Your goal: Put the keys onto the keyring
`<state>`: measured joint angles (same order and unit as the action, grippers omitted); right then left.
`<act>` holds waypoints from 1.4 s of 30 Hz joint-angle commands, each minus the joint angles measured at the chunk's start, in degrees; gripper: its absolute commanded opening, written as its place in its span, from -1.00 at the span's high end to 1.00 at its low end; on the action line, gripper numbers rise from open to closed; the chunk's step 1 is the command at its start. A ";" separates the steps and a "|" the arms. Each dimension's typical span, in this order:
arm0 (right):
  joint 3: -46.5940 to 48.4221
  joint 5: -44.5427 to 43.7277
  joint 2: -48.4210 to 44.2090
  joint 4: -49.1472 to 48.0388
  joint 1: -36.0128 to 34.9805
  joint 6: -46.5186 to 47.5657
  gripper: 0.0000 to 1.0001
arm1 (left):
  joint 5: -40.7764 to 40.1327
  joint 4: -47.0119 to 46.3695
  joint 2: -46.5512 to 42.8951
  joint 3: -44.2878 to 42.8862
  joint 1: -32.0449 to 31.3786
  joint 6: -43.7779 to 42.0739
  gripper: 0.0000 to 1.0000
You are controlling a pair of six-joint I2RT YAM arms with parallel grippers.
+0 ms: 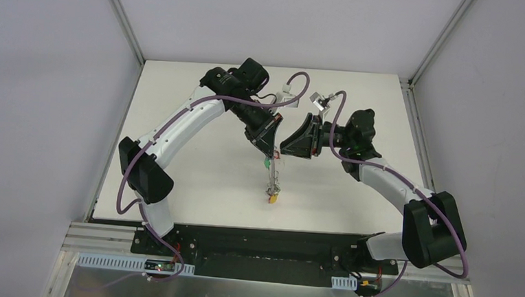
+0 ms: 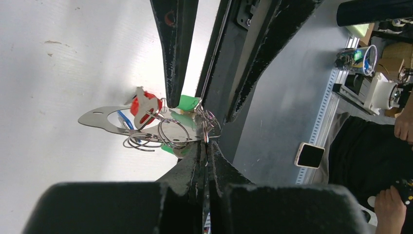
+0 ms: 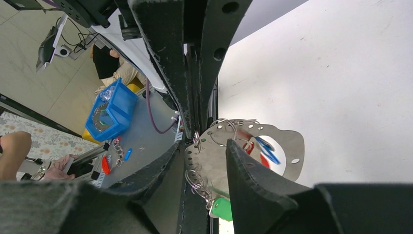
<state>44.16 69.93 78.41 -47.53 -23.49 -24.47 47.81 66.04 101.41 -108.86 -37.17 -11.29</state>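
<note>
1. The white table (image 1: pixel 195 186) is flat and matte. Both my arms reach over its middle.
2. My left arm (image 1: pixel 185 123) arches up from its base and bends down toward the centre. My right arm (image 1: pixel 388 184) mirrors it. Both have white shells and black joints, with a purple cable (image 1: pixel 138 165) looped along each.
3. My left gripper (image 1: pixel 272 150) points down. Its black fingers (image 2: pixel 192 165) are pressed together on a thin wire ring at the edge of a flat silver plate (image 2: pixel 90 119).
4. My right gripper (image 1: pixel 284 148) meets it tip to tip. Its rough black fingers (image 3: pixel 253 175) stand apart in front of the plate, and I cannot make out that they grip anything.
5. The plate is thin, shiny metal with a large rounded cut-out and a row of small holes along one edge.
6. The keyring (image 2: pixel 173 132), a thin grey wire loop, lies against the plate just beside my left fingertips.
7. The keys (image 1: pixel 271 189) dangle in a string below the two grippers, over the table's middle.
8. Their oblong plastic tags are a red tag (image 2: pixel 145 105), a green tag (image 2: pixel 187 102), a blue tag (image 3: pixel 265 144) and, lowest, an orange tag (image 1: pixel 271 198).
</note>
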 commanded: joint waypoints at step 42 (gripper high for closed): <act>1.82 -1.19 0.47 -2.39 -2.57 -2.68 1.00 | -1.44 -13.10 -12.19 12.15 -0.89 -8.86 0.32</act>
<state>44.45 69.34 79.40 -45.21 -26.65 -25.30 47.33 58.59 93.03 -98.91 -37.56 -17.63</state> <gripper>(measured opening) 0.007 0.333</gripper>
